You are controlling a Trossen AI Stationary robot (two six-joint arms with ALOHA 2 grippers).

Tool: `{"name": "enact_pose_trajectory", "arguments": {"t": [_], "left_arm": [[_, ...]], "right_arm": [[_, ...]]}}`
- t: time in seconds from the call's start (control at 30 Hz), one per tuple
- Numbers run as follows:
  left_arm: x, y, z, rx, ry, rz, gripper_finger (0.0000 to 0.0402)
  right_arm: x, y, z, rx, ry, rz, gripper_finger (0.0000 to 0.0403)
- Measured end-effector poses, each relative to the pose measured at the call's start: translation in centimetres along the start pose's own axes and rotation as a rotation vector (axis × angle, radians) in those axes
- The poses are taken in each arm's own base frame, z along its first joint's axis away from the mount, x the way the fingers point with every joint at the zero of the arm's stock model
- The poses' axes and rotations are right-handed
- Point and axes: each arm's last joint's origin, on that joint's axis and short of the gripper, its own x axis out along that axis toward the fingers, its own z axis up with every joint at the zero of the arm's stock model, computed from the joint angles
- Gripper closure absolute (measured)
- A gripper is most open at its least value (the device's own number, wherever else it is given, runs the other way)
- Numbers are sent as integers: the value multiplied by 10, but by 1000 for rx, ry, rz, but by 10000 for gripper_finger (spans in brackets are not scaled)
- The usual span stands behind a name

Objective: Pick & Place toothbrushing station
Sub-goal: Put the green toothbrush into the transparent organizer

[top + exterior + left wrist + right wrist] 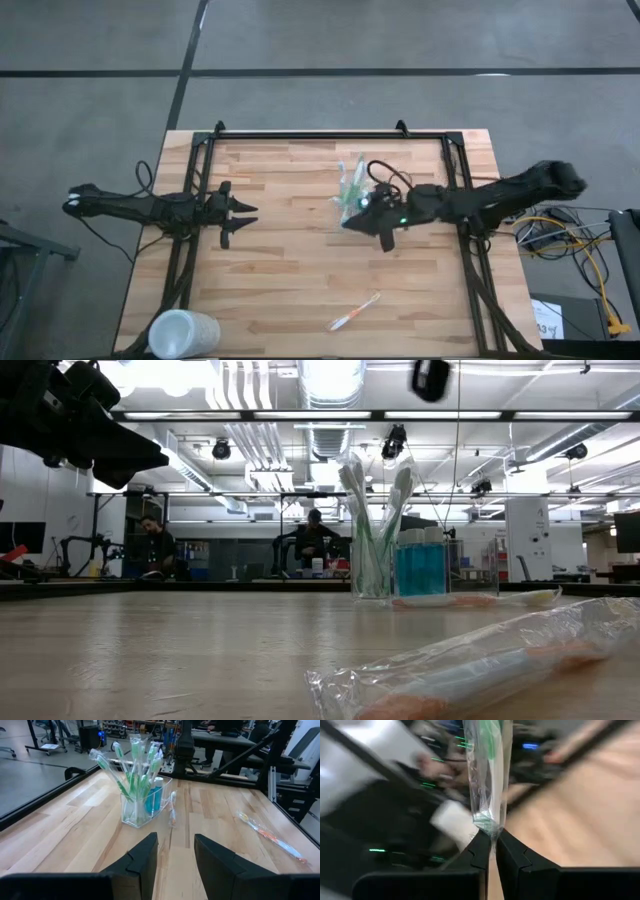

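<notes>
High view: the clear plastic toothbrush holder (352,195) stands right of centre on the wooden counter (290,270), far from every edge. Left wrist view: the left gripper (174,854) hovers with fingers spread. Right wrist view: the right gripper (490,848) pinches a wrapped green toothbrush (487,775).

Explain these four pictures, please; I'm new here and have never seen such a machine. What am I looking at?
Two robot arms work at a wooden table. One picture looks straight down, one looks level across the tabletop, and two come from cameras on the arms' wrists. Mid-table stands a clear holder with green toothbrushes and blue tubes. A wrapped orange toothbrush lies near the front edge, and a white cup sits at a corner. The left claw waits open. The right claw is shut on a wrapped green toothbrush.
</notes>
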Motion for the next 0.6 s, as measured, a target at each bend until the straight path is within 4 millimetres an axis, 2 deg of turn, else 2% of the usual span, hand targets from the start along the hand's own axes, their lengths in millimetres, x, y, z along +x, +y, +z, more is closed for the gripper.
{"name": "enact_pose_trajectory", "arguments": {"t": [0.13, 0.27, 0.4, 0.6], "left_arm": [[0, 0, 0, 0, 0, 0, 266], [0, 0, 0, 0, 0, -1, 266], [0, 0, 0, 0, 0, -1, 266], [0, 0, 0, 0, 0, -1, 266]], "right_arm": [[-40, 9, 12, -54, 33, -242, 390], [-68, 11, 17, -72, 67, -336, 390], [-76, 8, 15, -84, 109, -379, 390], [-68, -1, 6, -210, 243, -477, 390]]}}
